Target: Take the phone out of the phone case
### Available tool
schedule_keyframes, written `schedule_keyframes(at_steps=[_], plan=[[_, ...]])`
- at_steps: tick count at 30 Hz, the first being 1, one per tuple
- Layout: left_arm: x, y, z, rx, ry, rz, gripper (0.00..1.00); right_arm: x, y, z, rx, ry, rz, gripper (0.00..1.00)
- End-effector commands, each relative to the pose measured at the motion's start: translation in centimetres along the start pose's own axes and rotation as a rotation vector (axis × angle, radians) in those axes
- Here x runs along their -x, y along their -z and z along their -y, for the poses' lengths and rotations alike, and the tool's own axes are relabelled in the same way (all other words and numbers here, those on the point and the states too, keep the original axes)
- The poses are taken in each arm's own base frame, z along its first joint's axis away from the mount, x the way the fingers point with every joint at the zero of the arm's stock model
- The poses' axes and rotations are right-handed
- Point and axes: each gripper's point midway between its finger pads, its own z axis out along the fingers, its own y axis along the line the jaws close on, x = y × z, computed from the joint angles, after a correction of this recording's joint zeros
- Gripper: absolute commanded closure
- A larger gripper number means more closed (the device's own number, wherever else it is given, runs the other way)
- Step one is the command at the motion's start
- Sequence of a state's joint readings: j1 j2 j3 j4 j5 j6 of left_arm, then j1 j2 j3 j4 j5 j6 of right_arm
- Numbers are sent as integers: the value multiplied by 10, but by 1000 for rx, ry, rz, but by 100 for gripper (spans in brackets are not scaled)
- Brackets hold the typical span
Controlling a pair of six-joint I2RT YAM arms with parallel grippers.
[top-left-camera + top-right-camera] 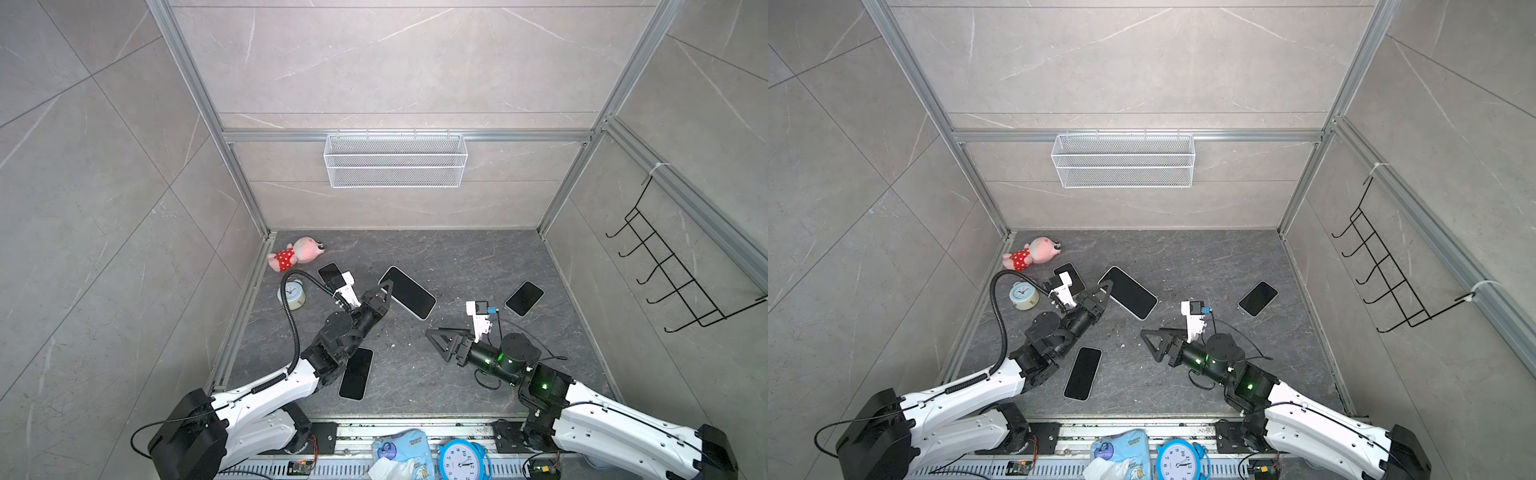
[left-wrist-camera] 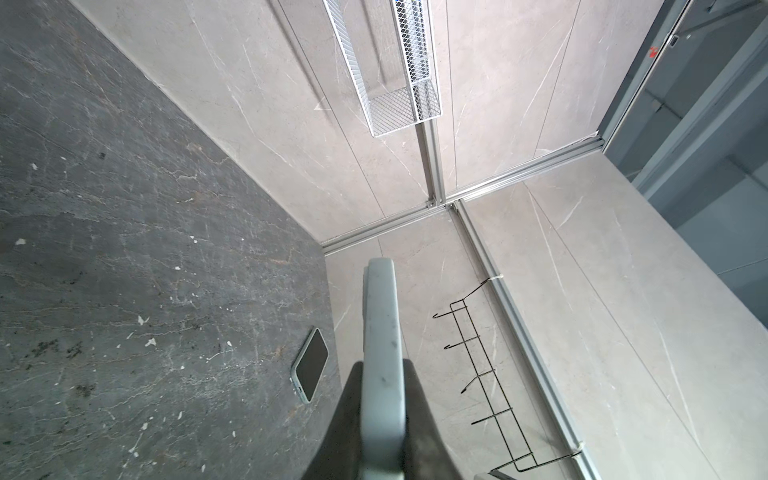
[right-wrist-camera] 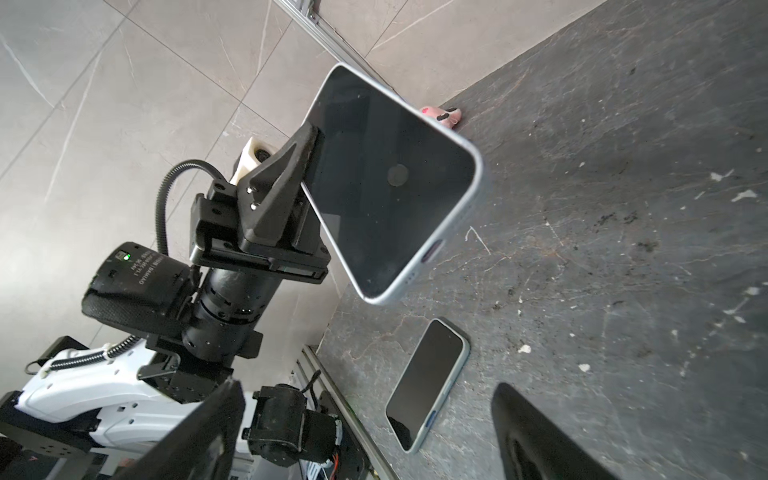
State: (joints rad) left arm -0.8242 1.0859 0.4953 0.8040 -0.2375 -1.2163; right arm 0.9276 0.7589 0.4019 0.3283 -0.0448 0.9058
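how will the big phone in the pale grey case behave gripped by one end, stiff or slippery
Probably stiff: the large black-screened phone in its pale grey case juts flat from the left end effector, shut on one end. Its glossy glass may slip; the matte case rim should grip better.

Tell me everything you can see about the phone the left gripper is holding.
The phone is large, with a dark screen and a pale blue-grey case with rounded corners, matte and speckled. Small holes and an oval cutout show on one short end. The left gripper is shut on one long edge near the other end, holding it tilted above the table; nothing else touches it.
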Motion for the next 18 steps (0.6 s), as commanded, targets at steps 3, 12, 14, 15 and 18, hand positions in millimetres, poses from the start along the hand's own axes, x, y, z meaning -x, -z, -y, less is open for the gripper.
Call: schedule_keyframes(at_steps=[3, 12, 14, 15, 18], plan=[[25, 6, 45, -187, 153, 100, 100, 24, -3, -22, 152, -76, 146, 15], [28, 10, 42, -191, 192, 113, 100, 32, -12, -35, 251, -119, 199, 40], [28, 11, 42, -193, 200, 114, 100, 34, -14, -36, 264, -126, 207, 45], [28, 11, 42, -195, 201, 116, 100, 34, -15, -36, 262, -130, 207, 47], [28, 12, 43, -200, 205, 115, 100, 34, -19, -35, 259, -138, 208, 50]])
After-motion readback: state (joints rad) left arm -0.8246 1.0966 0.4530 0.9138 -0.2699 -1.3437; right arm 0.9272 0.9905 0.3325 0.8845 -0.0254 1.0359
